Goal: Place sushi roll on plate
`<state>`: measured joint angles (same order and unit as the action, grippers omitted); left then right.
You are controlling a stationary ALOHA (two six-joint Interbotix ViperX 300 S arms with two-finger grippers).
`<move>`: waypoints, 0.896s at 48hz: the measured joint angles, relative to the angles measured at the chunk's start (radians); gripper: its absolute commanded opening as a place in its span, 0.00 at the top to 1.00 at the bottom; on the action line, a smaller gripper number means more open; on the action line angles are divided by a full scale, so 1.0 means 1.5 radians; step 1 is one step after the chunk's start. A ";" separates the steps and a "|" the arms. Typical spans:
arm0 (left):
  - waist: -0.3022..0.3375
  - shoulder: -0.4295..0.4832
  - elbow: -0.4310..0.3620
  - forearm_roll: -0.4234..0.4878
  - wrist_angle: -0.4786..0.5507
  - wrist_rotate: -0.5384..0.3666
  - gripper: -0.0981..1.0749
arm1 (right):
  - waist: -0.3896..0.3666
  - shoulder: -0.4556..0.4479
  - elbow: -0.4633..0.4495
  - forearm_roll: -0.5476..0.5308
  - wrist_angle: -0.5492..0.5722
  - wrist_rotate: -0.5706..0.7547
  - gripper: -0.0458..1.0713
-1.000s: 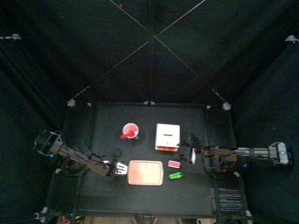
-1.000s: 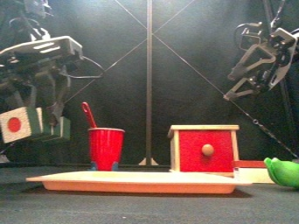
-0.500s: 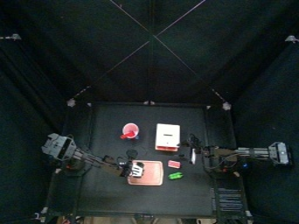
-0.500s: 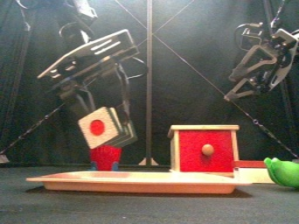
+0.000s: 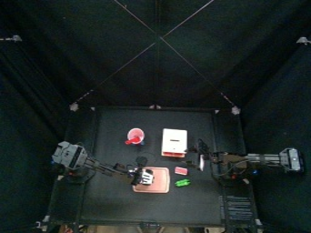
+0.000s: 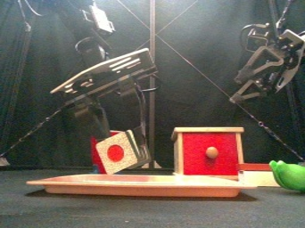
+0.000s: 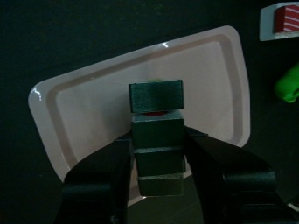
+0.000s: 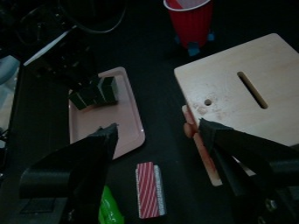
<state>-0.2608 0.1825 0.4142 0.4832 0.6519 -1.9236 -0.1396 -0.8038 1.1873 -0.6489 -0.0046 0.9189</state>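
Note:
The sushi roll (image 6: 117,152), a dark green block with a white face and a red centre, hangs tilted just above the plate (image 6: 179,186). My left gripper (image 7: 158,144) is shut on it, with one jaw on each side. From above, the left gripper (image 5: 142,174) is over the left part of the salmon-pink rectangular plate (image 5: 155,185). The left wrist view shows the roll (image 7: 156,105) against the plate (image 7: 82,105). My right gripper (image 8: 158,140) stands open and holds nothing. It is raised at the right (image 6: 265,69), beside the box.
A white box (image 5: 174,139) with a red front (image 6: 206,151) stands behind the plate, and a red cup (image 5: 135,136) to its left. A green item (image 6: 286,174) and a small red striped piece (image 8: 149,188) lie right of the plate. A red stick (image 8: 201,144) stands in the cup.
My left gripper has carried the sushi roll rightward and down, from the table's left side to just above the plate. The right arm has not moved.

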 measured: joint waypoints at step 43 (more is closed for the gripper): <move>0.001 0.006 -0.004 0.007 0.000 0.003 0.16 | 0.000 -0.001 0.000 0.000 0.000 -0.001 0.04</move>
<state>-0.2592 0.1917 0.4080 0.4939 0.6519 -1.9190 -0.1396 -0.8053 1.1873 -0.6489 -0.0046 0.9173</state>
